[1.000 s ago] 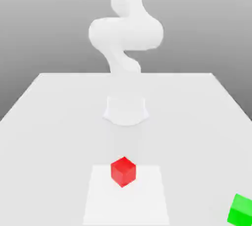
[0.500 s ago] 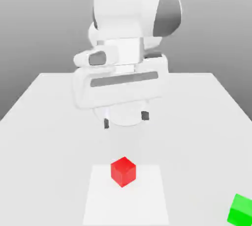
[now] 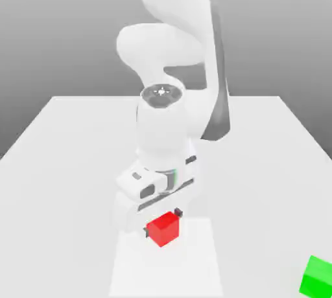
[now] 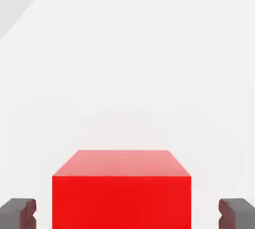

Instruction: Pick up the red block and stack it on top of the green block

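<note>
The red block (image 3: 162, 228) sits on the white table near its front edge, in the exterior view. My gripper (image 3: 162, 221) has come down over it and is open, with one finger on each side. In the hand view the red block (image 4: 122, 193) lies between the dark fingertips (image 4: 17, 213), and a strip of white table shows on both sides of it. The block rests on the table surface. The green block (image 3: 318, 276) stands alone at the exterior view's lower right, well apart from the gripper.
The white table (image 3: 65, 148) stretches back to the arm's base. A slightly lighter square patch (image 3: 194, 264) lies under the red block. The arm's white links tower over the middle of the table.
The hand has dropped from well above the table down onto the red block, and the fingers now straddle it. Both blocks stay where they were.
</note>
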Robot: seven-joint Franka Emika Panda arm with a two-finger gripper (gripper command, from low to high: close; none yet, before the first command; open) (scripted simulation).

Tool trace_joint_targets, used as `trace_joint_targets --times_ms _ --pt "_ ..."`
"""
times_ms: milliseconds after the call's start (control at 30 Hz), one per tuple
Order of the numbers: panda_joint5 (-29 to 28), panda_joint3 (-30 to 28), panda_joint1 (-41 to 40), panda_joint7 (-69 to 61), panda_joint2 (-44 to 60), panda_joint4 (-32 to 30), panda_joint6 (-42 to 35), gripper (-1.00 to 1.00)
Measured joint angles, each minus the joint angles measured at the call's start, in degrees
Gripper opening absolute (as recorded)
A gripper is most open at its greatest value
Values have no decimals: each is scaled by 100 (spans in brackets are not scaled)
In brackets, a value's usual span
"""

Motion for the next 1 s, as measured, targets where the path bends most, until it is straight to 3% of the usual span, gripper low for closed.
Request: trace_joint_targets --times_ms 167,333,533,733,1000 --pt "-9 21 -23 8 13 2 4 -100" --pt "-580 -335 185 409 -658 -80 -553 -100" --pt "-1103 -343 137 819 -1432 -147 -1275 -100" --pt "-1543 2 799 1432 -913 1010 -1889 -100" --pt "-1364 659 1543 1735 -3 2669 -2673 -100"
